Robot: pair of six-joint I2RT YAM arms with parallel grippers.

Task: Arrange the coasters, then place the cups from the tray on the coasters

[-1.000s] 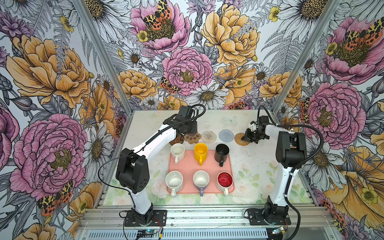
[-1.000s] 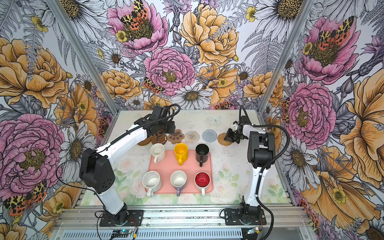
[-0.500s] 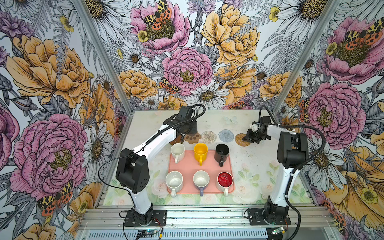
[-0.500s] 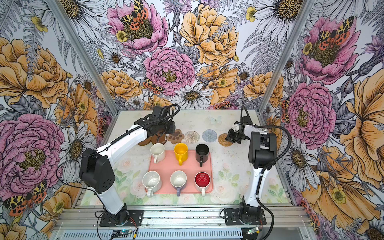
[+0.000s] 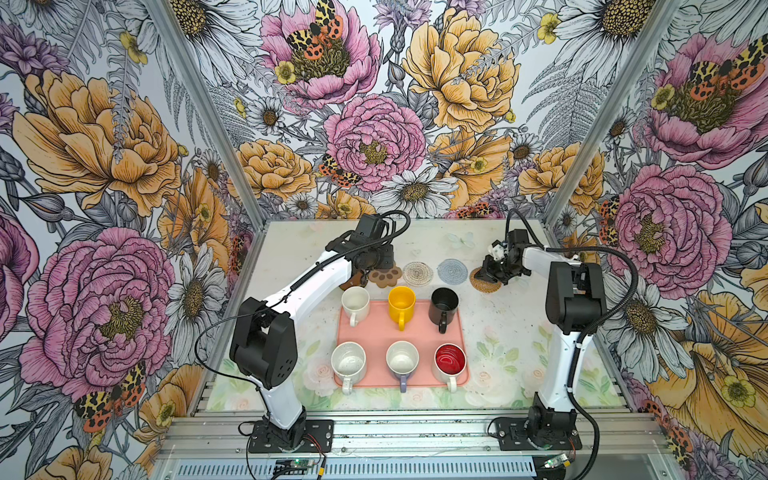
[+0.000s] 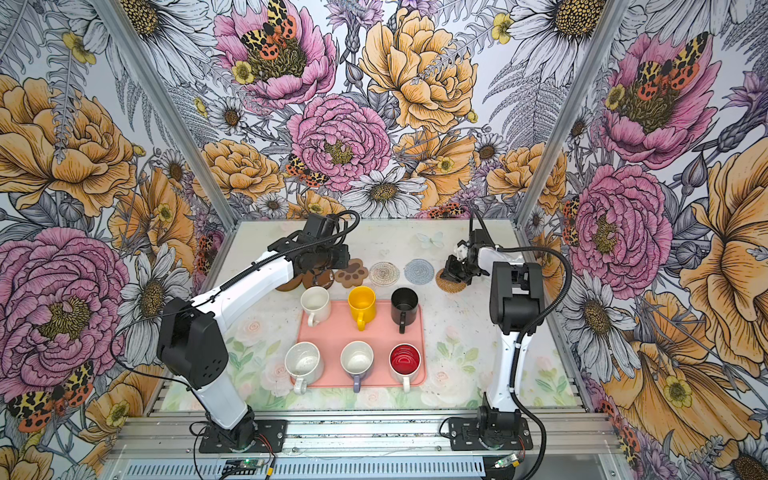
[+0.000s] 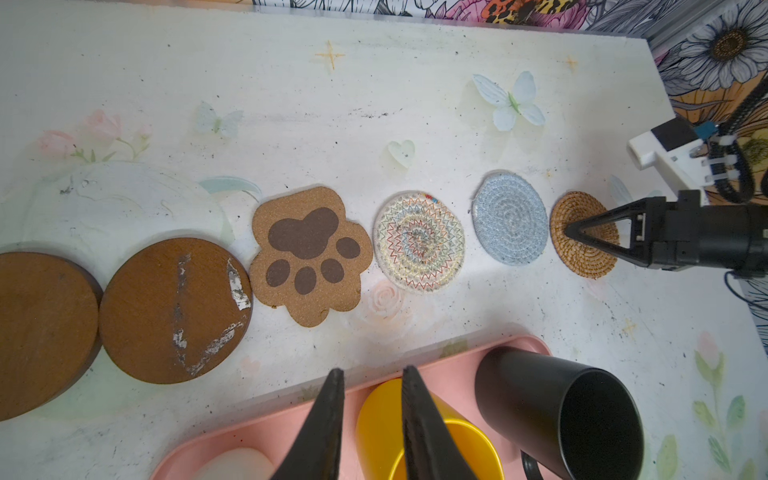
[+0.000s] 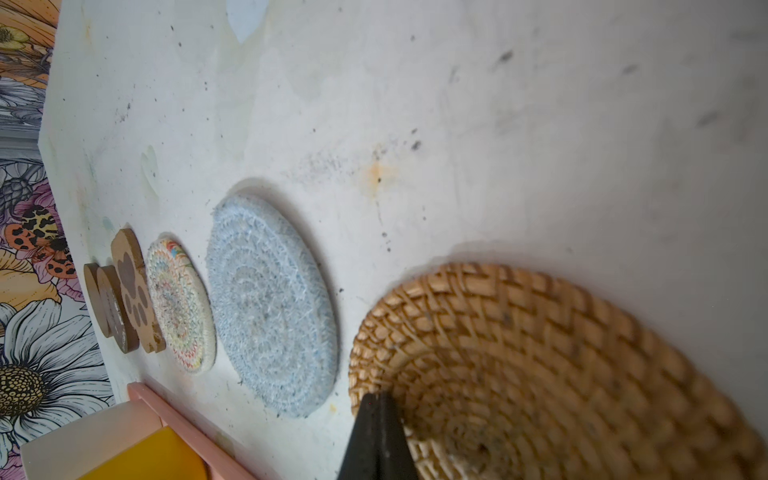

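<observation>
Right gripper (image 8: 377, 405), shut and empty, tip on the rattan coaster (image 8: 540, 353); I push lightly, sliding it flat beside the blue coaster (image 8: 270, 299).

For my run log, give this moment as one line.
stage: arranging coasters | right gripper: shut, tip on rattan coaster | left gripper: open, empty | cups: all six on tray

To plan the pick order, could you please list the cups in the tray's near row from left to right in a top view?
Speckled white cup → lavender cup → white cup with red inside.
</observation>
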